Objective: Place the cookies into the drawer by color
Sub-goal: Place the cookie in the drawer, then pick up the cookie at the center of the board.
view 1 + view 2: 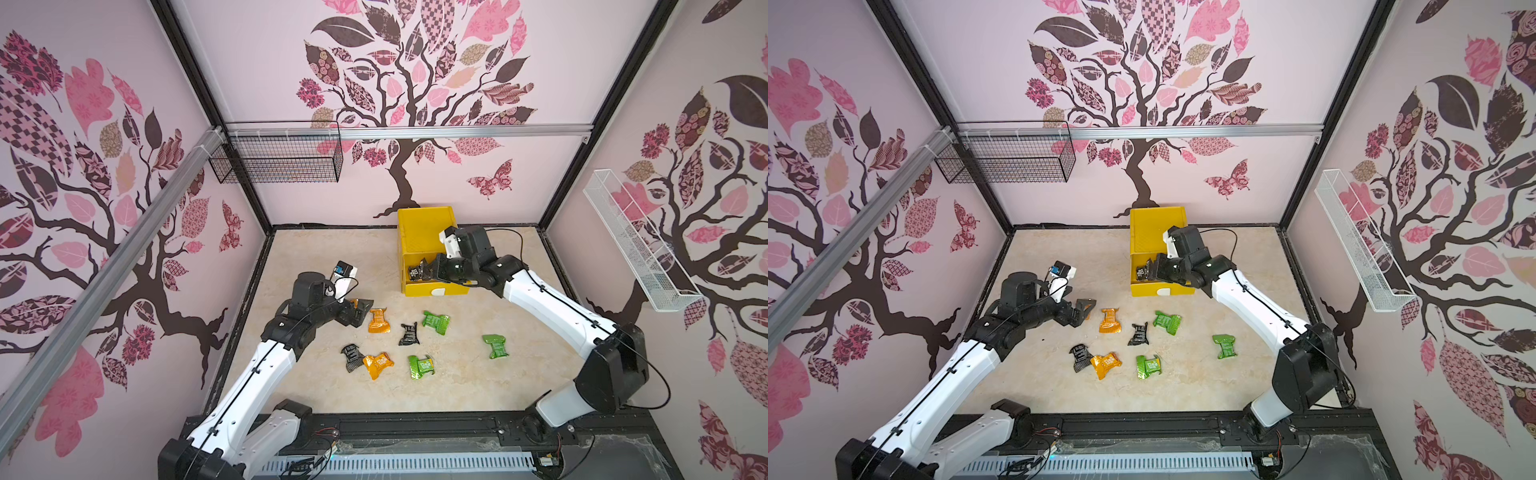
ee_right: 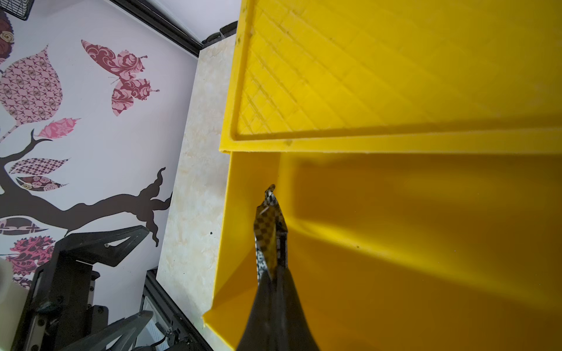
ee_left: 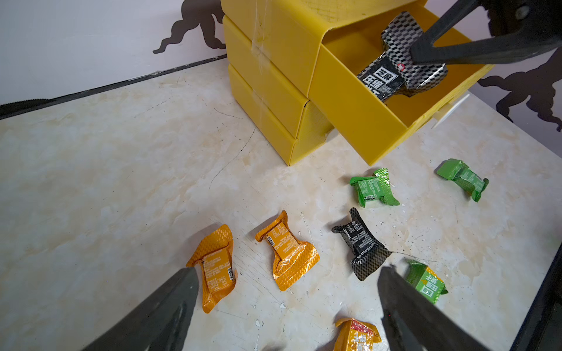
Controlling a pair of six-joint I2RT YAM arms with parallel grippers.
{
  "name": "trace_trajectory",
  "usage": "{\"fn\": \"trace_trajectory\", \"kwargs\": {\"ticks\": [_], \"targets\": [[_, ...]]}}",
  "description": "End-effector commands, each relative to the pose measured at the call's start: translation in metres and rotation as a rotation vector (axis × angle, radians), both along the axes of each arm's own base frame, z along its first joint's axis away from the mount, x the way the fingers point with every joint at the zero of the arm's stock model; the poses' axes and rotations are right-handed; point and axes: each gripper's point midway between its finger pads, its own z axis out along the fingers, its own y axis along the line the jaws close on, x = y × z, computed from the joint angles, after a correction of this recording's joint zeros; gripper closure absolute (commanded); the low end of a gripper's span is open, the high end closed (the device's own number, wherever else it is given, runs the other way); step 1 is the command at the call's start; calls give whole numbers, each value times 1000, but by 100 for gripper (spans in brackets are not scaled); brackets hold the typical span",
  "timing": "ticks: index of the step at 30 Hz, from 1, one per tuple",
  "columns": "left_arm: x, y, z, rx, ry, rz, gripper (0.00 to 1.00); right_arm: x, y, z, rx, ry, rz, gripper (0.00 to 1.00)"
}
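at the table's left side: left gripper hangs well above the table, fingers spread wide, holding nothing. orange cookies lie nearest its tips.

centre: eight packets loose on the table. besides the orange ones there are black cookies and green cookies. one orange touches one black; the rest lie apart.

right, at the back wall: drawer, top tray standing out. right gripper is over it, fingers closed on the held black cookie at one flared end. the packet hangs inside the open tray, not yet released. cannot tell if it touches the tray floor.

handling (judged): light, crinkly, slick foil. stiff block in the core, thin crimped ends flaring out. take hold by pinching a flared end or the narrow waist. packets lie flat, so an upturned edge is the easiest entry. a hard squeeze may crumble the contents.

writing: the held packet reads "芝麻" in a white box, with "压缩" below; the rest is hidden by the tray wall. most loose packets show fine print and barcodes, too small to read.
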Motion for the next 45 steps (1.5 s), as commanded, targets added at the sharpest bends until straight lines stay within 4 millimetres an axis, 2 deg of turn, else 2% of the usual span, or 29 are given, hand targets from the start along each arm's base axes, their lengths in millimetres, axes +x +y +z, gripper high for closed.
{"fn": "trace_trajectory", "kwargs": {"ticks": [1, 9, 19, 26, 32, 36, 41, 45], "targets": [[-4, -2, 8, -8, -17, -15, 3, 4, 5, 9, -11, -32, 9, 91], [-6, -3, 8, -4, -21, -23, 3, 2, -12, 19, -84, -89, -18, 74], [-6, -3, 4, 11, -29, -26, 3, -15, -42, 37, -168, -178, -57, 63], [-11, -10, -1, -17, -8, -63, 3, -33, -73, 53, -242, -254, -100, 52], [-18, -21, -5, -56, 24, -123, 3, -53, -108, 64, -307, -348, -172, 34], [-24, -28, -18, -30, 26, -180, 3, -67, -128, 72, -344, -423, -195, 25], [-24, -29, -29, 2, 36, -204, 3, -84, -155, 71, -396, -502, -248, 14], [-23, -31, -33, -7, 58, -205, 3, -96, -173, 63, -430, -549, -287, 7]]}}
